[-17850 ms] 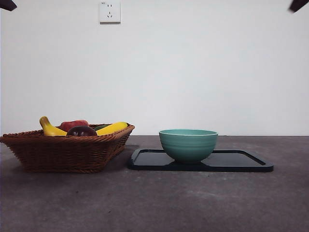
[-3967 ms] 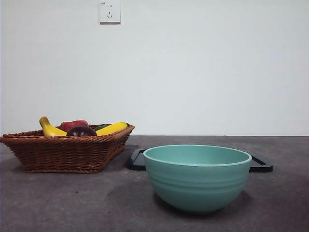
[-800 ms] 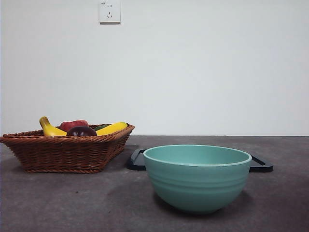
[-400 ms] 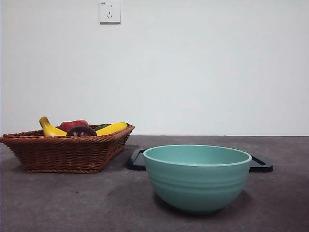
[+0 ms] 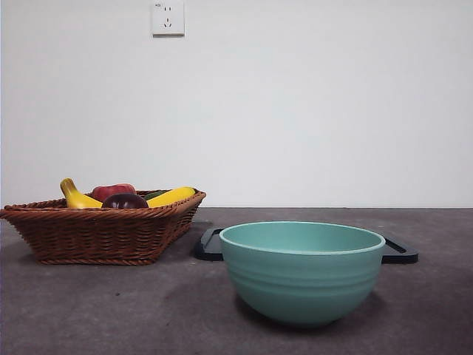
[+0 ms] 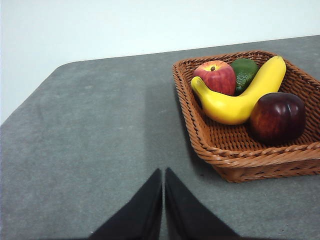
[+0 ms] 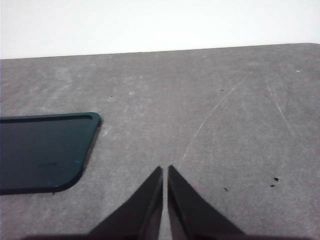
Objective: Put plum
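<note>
- While both arms wait, the left gripper (image 6: pixel 163 172) and right gripper (image 7: pixel 165 170) are clenched, grasping nothing.
- The plum (image 6: pixel 277 117) lies in the wicker basket (image 5: pixel 103 235) beside a banana (image 6: pixel 240 97), near the worktop's left edge.
- No writing is legible.

One basket (image 5: pixel 96 237), one bowl (image 5: pixel 303 274), one tray (image 7: pixel 40 150), one banana (image 6: pixel 240 97), one apple (image 6: pixel 216 77), one plum (image 6: pixel 277 117), one avocado (image 6: pixel 245 71).
</note>
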